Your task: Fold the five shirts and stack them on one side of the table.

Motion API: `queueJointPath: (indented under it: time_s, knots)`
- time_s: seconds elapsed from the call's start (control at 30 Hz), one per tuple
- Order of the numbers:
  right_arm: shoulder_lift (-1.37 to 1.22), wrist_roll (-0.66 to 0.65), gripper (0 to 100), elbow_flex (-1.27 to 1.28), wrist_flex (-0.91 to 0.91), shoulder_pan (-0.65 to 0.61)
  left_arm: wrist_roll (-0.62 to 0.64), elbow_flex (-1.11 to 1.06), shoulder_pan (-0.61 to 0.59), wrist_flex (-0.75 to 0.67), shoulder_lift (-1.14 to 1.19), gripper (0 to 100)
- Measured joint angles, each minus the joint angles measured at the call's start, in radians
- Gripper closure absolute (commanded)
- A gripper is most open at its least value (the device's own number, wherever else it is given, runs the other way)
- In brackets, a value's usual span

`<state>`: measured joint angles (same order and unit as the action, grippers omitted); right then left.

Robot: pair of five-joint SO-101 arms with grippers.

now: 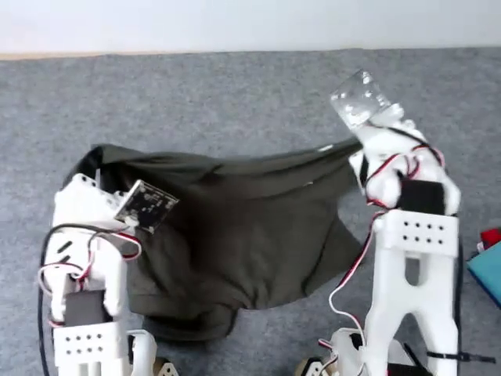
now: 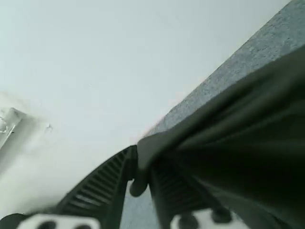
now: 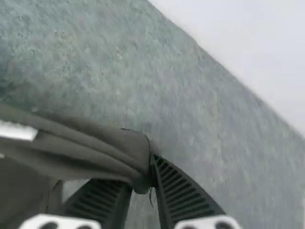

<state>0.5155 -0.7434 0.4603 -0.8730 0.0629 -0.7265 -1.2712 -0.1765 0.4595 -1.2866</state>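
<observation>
The shirt [image 1: 250, 235] is a dark olive knit, soft and matte. It is spread wide across the middle of the surface [image 1: 235, 94] between my two arms. Its far edge is pulled into a sagging line from one grip to the other, and its near hem lies rumpled in loose folds close to my bases. A small white tag [image 3: 16, 130] sits on that far edge near my right side, but any print on it is too blurred to read.

My left jaws are clenched on one corner of the cloth [image 2: 238, 133], with the fabric bunched into a thick fold between the black ribbed pads [image 2: 109, 176]. My right jaws are likewise clamped on the other end [image 3: 71, 148], the cloth gathered into a rounded wad where the ribbed pads [image 3: 181, 191] meet.

The surface is a grey felt-like mat with a fine fuzzy nap. A plain white wall [image 1: 235, 23] rises behind it. At the mat's edge past my right arm lie a blue thing [image 1: 487, 270] and a red one [image 1: 491, 236], both cut off from sight.
</observation>
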Motion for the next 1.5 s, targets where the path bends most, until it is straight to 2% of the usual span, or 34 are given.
queueJointPath:
  time_s: [0.13,0.27,0.47,0.7,0.9,1.1,1.33,1.5]
  knots:
    - [-0.015,0.000,98.9,0.058,0.150,-0.018,-0.032,-0.063,0.028,-0.104,0.008,100]
    - [-0.080,0.000,98.9,0.055,0.222,-0.015,-0.032,-0.054,0.026,-0.181,0.117,100]
    - [-0.233,0.000,98.9,-0.087,0.235,-0.017,-0.032,0.169,0.026,-0.212,0.433,100]
    - [-0.514,0.000,98.9,-0.420,0.235,-0.020,-0.032,0.545,0.021,-0.212,0.879,100]
    - [-0.813,0.000,98.9,-0.804,0.235,-0.023,-0.032,0.865,0.020,-0.215,1.223,100]
    - [-1.132,-0.072,98.9,-1.188,0.235,-0.035,-0.032,1.131,0.020,-0.215,1.491,100]
    - [-1.369,-0.103,98.9,-1.582,0.163,-0.049,-0.032,1.339,0.017,-0.184,1.605,100]
    - [-1.467,-0.106,98.9,-1.723,0.110,-0.060,-0.032,1.366,0.017,-0.137,1.606,100]
